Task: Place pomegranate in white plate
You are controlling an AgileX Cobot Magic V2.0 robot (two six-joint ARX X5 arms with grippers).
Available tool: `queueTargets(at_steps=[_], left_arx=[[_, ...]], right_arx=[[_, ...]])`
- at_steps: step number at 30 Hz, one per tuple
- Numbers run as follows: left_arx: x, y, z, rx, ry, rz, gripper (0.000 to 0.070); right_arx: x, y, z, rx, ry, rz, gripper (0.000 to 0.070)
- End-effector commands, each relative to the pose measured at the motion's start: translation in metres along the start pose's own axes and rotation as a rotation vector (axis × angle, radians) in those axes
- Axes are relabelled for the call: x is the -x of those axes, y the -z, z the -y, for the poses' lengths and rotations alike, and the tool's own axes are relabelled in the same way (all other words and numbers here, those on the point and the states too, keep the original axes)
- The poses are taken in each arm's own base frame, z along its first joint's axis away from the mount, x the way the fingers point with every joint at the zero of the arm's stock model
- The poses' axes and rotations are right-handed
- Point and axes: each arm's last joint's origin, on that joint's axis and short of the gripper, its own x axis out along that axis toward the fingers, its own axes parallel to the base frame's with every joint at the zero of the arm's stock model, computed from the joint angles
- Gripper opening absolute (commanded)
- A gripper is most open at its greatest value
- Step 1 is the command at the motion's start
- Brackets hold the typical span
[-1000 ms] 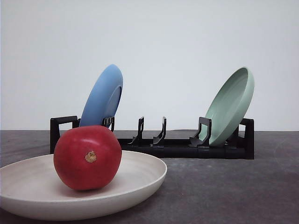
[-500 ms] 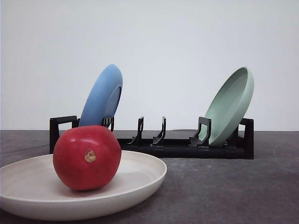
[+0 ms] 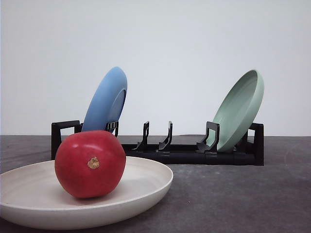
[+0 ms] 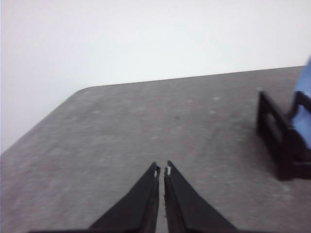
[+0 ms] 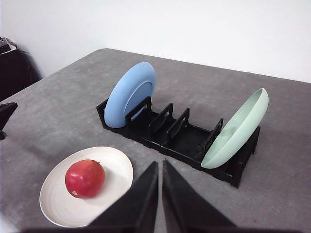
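Observation:
The red pomegranate (image 3: 90, 163) rests inside the white plate (image 3: 146, 187) at the near left of the table, its tan stem nub facing the front camera. From the right wrist view the pomegranate (image 5: 85, 178) lies left of centre in the white plate (image 5: 119, 167). My right gripper (image 5: 160, 164) hovers above the table, shut and holding nothing, well clear of the fruit. Over bare grey table my left gripper (image 4: 162, 168) is shut with nothing in it.
A black dish rack (image 3: 194, 154) stands behind the plate, with a blue plate (image 3: 107, 101) leaning at its left end and a pale green plate (image 3: 240, 109) at its right end. The rack (image 5: 175, 138) shows the same from above. The table's rounded corner (image 4: 77, 94) lies ahead of the left gripper.
The pomegranate has not shifted in the plate. Nothing else has visibly moved.

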Motion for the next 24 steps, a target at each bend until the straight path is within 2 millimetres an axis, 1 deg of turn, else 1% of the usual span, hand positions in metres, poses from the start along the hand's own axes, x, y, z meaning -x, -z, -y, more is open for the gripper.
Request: queueTargets(at_steps=[1,12,24], left_arx=[[-0.001,0.003,0.001,-0.011,0.014,-0.009,0.0],[0.0,0.014,0.002,-0.006,0.028,-0.119,0.0],[0.0,0.014,0.002,0.018,0.028,-0.122,0.0]], right_arx=[[0.001,-0.003,-0.001,-0.001,-0.014,0.013,0.0009],[0.001,-0.003,-0.001,-0.001,-0.014,0.013,0.0009],[0.001,-0.003,-0.001,-0.001,-0.014,0.013,0.0009]])
